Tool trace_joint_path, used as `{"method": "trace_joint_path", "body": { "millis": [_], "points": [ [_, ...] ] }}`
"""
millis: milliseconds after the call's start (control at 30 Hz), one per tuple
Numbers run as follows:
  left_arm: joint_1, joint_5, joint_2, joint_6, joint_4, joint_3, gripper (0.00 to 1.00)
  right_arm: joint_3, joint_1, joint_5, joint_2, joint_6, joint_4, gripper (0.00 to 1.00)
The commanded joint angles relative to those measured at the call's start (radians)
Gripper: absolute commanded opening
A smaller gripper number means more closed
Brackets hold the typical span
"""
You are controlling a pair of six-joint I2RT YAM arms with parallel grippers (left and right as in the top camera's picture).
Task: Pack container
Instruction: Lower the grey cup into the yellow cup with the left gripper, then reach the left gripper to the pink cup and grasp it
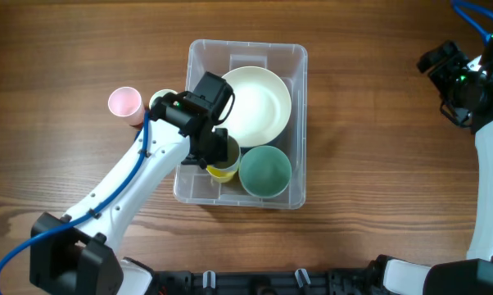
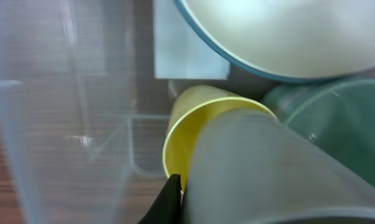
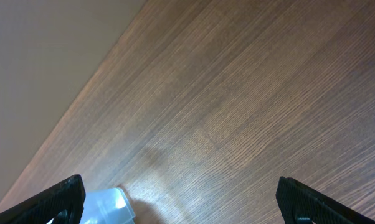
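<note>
Brown wood-grain tabletop (image 1: 377, 164) shows in every view. At its centre in the overhead frame sits the large clear plastic rectangular container (image 1: 207, 61).

The left gripper (image 1: 216, 152) is down inside the container's lower left part. It appears to be clamped on a grey plastic cup (image 1: 228, 151), with one black finger (image 2: 172, 199) lying against the cup's left side in the wrist view. The other finger is hidden, so we judge this rather than see it. The grey cup sits at the mouth of a yellow plastic cup (image 1: 222, 171).

We take the step to be nesting the grey cup into the yellow one. To do it well we should line the two cups up on one axis. We should lower gently so the yellow cup does not skid against the container wall, and let go only once the grey cup is seated. The lift out needs to go straight up, clear of the bowl rims beside it.

The right gripper (image 3: 184, 205) hangs at the upper right of the overhead frame with its jaws wide apart and nothing between them.

We count:
- One container.
- Two bowls inside it: a big cream round bowl (image 1: 255, 102) at the top and a smaller green round bowl (image 1: 265, 170) at the lower right.
- Four cups: the yellow and grey ones inside, plus a pink cup (image 1: 124, 102) and a pale cup (image 1: 159, 99) on the table just left of the container. The pale cup is partly hidden by the arm.
</note>
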Motion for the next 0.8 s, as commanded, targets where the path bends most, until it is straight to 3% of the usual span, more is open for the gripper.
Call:
{"method": "trace_joint_path", "body": {
  "millis": [0, 100, 133, 167, 400, 467, 600, 767],
  "points": [
    [0.037, -0.043, -0.048, -0.024, -0.004, 0.0, 0.08, 0.008, 0.002, -0.005, 0.01, 0.007, 0.003, 0.99],
    [0.043, -0.043, -0.057, -0.02, -0.008, 0.0, 0.12, 0.008, 0.002, -0.005, 0.01, 0.007, 0.003, 1.0],
    [0.043, -0.043, -0.056, -0.021, -0.008, 0.0, 0.27, 0.008, 0.002, -0.005, 0.01, 0.007, 0.002, 1.0],
    [0.043, -0.043, -0.057, -0.021, -0.008, 0.0, 0.48, 0.008, 0.002, -0.005, 0.01, 0.007, 0.003, 1.0],
    [0.137, -0.105, -0.134, -0.021, -0.01, 0.077, 0.85, 0.008, 0.002, -0.005, 0.01, 0.007, 0.002, 1.0],
    [0.237, -0.137, -0.154, -0.021, 0.021, 0.077, 0.91, 0.008, 0.002, -0.005, 0.01, 0.007, 0.003, 1.0],
    [0.48, -0.119, -0.114, -0.022, 0.103, 0.077, 0.92, 0.008, 0.002, -0.005, 0.01, 0.007, 0.002, 1.0],
    [0.696, 0.057, 0.0, -0.02, 0.235, 0.077, 0.86, 0.008, 0.002, -0.005, 0.01, 0.007, 0.003, 1.0]
  ]
}}
